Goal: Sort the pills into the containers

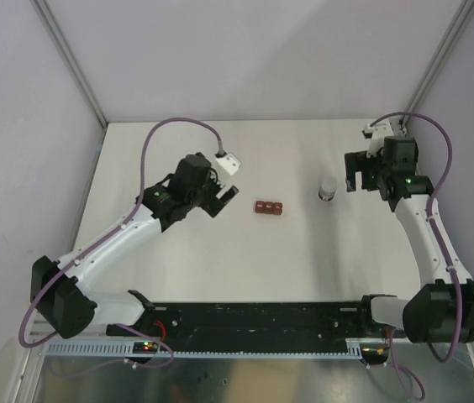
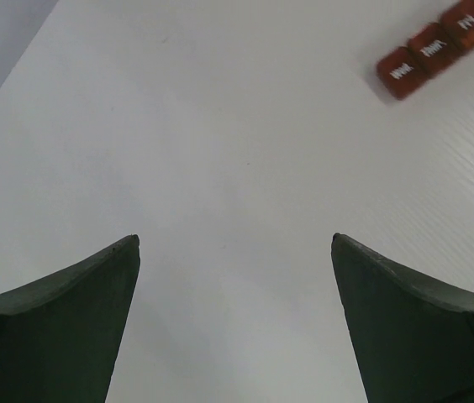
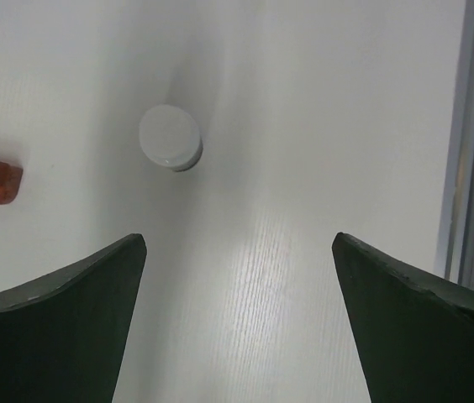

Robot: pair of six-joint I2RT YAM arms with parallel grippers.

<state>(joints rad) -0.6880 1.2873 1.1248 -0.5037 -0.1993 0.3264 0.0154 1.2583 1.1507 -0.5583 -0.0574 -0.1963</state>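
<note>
From where I stood, the two arms rose from the near edge of the desk (image 1: pixel 245 277) and bent out over it. The left arm (image 1: pixel 119 235) reached in from the left, its jaws spread wide and holding nothing above bare surface. Just beyond those jaws, and well apart from them, the pill box (image 1: pixel 268 207) lay flat near the middle of the desk, a dark red strip of three compartments with white lettering on the lids, which looked shut. I could see no loose pills anywhere. A little farther back and to the right stood the bottle (image 1: pixel 327 190), upright with its white cap on and apart from the box. Farthest back, the right arm (image 1: pixel 426 227) hung its jaws beside the bottle, also spread and empty. I judged the box to be light, stiff and smooth, likely to skid or spin if pushed from one side. It seemed best pinched across its narrow width at the middle compartment. The lid tabs were too small to make out. The bottle looked light and prone to tipping, so I would have gripped it around the body below the cap.
</note>
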